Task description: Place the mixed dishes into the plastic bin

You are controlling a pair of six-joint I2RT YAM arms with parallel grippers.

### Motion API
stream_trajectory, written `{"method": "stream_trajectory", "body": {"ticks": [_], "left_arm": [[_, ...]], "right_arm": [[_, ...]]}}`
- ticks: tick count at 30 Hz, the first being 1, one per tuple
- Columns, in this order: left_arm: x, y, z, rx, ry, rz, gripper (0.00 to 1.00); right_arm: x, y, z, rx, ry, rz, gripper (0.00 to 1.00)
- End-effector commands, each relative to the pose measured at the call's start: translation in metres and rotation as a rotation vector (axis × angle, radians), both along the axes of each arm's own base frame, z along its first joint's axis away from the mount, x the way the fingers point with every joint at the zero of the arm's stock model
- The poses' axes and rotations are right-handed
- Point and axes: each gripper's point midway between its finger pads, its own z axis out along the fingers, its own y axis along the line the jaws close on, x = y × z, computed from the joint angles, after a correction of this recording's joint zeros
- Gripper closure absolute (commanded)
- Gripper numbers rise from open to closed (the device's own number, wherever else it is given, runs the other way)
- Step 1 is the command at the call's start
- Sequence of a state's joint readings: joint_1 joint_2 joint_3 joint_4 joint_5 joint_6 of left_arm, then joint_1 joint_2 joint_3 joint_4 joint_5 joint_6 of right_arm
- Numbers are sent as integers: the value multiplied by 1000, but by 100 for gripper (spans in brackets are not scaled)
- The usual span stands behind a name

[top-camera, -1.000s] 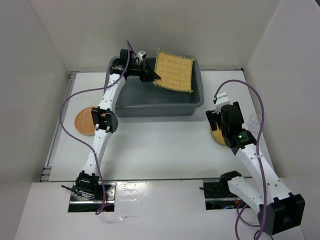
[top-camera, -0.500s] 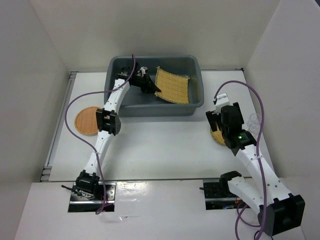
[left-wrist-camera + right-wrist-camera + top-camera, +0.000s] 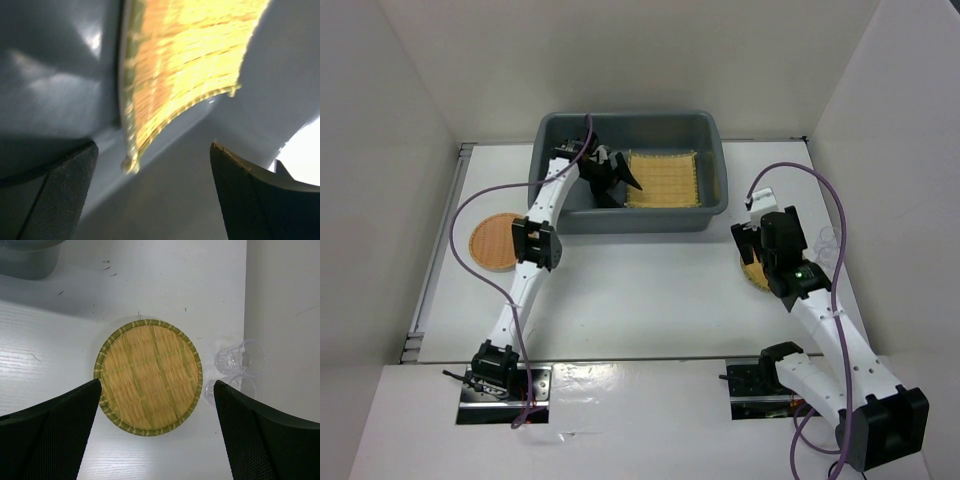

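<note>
You've one mat in the bin, one orange disc left of it, one woven disc right of it, and left tool and right tool both spread.

The left wrist view is dim and blurred: the mat ahead of the fingers is smeared, glare spots the bin wall above the left one, and white burns out beside the right one. Between the right arm's fingers the disc is sharp on a bright, evenly lit counter.
</note>
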State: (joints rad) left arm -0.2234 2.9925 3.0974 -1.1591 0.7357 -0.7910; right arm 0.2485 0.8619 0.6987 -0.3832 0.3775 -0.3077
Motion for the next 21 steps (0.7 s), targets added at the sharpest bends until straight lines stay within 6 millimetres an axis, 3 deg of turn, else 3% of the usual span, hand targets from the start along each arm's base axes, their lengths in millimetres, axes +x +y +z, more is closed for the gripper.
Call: {"method": "stream_trajectory", "body": {"ticks": [1, 3, 4, 5, 7, 8, 10, 12, 13, 14, 15, 17, 20, 21], "left_arm": [[-9, 21, 32, 143, -89, -15, 0], [3, 41, 77, 232, -222, 47, 0], [4, 52, 120, 248, -307, 86, 0], [8, 63, 137, 303, -358, 131, 0], [5, 74, 177, 339, -443, 183, 0], [-1, 85, 213, 342, -510, 222, 0], [-15, 93, 245, 390, -575, 241, 0], [-28, 94, 259, 414, -595, 231, 0], [-43, 95, 282, 419, -635, 235, 0], [-52, 88, 273, 440, -598, 208, 0], [-68, 91, 292, 453, -633, 212, 0], [-88, 85, 294, 483, -633, 179, 0], [-120, 93, 287, 559, -599, 172, 0], [-142, 96, 273, 569, -550, 154, 0]], "right_arm": [[3, 3, -2, -4, 1, 18, 3], [3, 2, -7, -30, 27, 30, 3], [1, -1, -14, -84, 64, 58, 3], [-1, -3, -19, -118, 84, 77, 3], [-6, -11, -28, -235, 140, 138, 3], [-11, -17, -40, -274, 180, 154, 3], [-16, -20, -58, -335, 240, 244, 3], [-23, -16, -70, -353, 278, 308, 3], [-26, -16, -77, -371, 297, 334, 3], [-33, -18, -91, -381, 340, 347, 3], [-33, -18, -95, -381, 337, 347, 3], [-42, -22, -115, -408, 400, 380, 3], [-47, -22, -130, -440, 415, 421, 3], [-47, -22, -133, -440, 412, 420, 3]]}}
